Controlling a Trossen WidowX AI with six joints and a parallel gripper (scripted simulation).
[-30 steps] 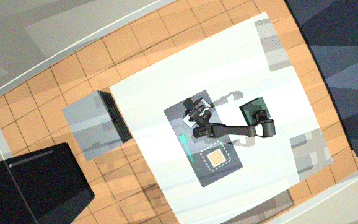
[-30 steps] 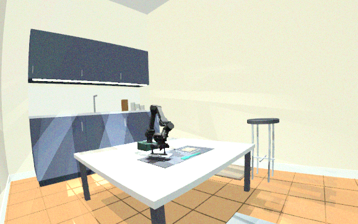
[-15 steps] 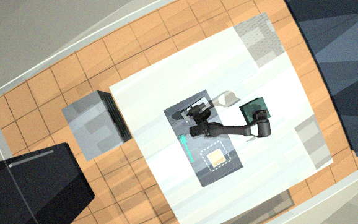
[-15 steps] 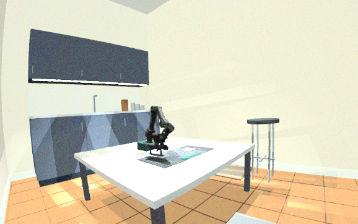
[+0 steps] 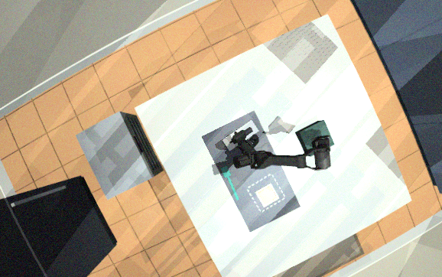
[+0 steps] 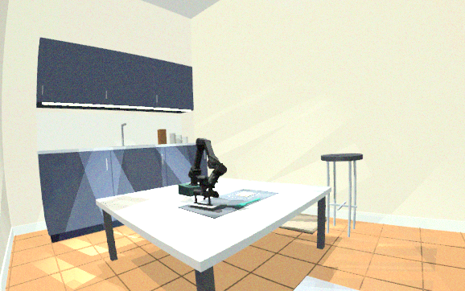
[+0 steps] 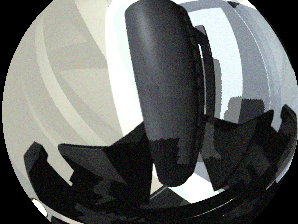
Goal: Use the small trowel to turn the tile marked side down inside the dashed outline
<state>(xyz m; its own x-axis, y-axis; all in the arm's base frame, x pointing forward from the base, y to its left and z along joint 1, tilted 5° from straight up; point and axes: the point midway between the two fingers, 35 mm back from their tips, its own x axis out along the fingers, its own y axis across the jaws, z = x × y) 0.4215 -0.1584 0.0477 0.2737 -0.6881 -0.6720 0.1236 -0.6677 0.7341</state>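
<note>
Tile [image 5: 266,193] [image 6: 244,194] looks placed, so trowel [image 5: 251,124] [image 6: 201,206] [image 7: 167,90], clamped in gripper [image 5: 245,139] [image 6: 203,196] [image 7: 177,145], is likely being set down; seating on mat [image 5: 250,219] [image 6: 215,214], then release, needed.

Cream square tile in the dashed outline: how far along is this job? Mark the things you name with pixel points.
Already inside the outline: the cream square tile [image 5: 266,194] [image 6: 244,194], no mark visible on top. In hand: the dark trowel handle [image 7: 167,75], clamped in the gripper [image 5: 243,138] [image 6: 203,203] [image 7: 177,152]. Left: trowel down, release, arm clear.
</note>
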